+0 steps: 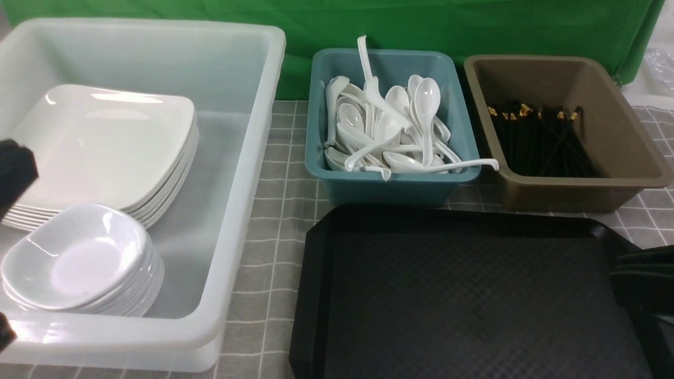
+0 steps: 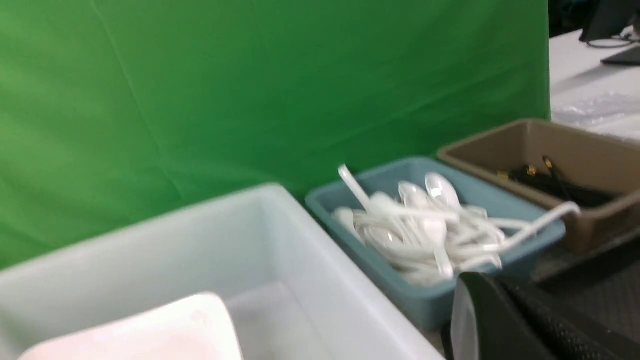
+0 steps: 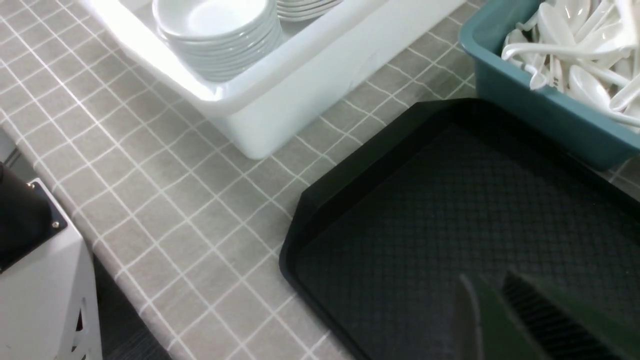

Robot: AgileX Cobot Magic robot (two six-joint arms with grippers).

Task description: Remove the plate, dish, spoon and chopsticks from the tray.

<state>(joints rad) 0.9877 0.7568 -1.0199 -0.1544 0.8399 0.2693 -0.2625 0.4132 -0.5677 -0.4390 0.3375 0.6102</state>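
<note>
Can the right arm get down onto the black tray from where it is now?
Probably yes. The right end effector hangs well above the tray, whose surface shows bare, with nothing between them.

Light is bright, even and comes from overhead, throwing only soft shadows. Glare streaks the top plate [image 1: 105,142] and the stacked dishes [image 1: 79,260] in the white tub [image 1: 221,252]. The left wrist view is smeared with blur; the spoons [image 2: 430,230] there lose their edges. The black tray [image 1: 463,295] stays dark, its texture faint.
</note>
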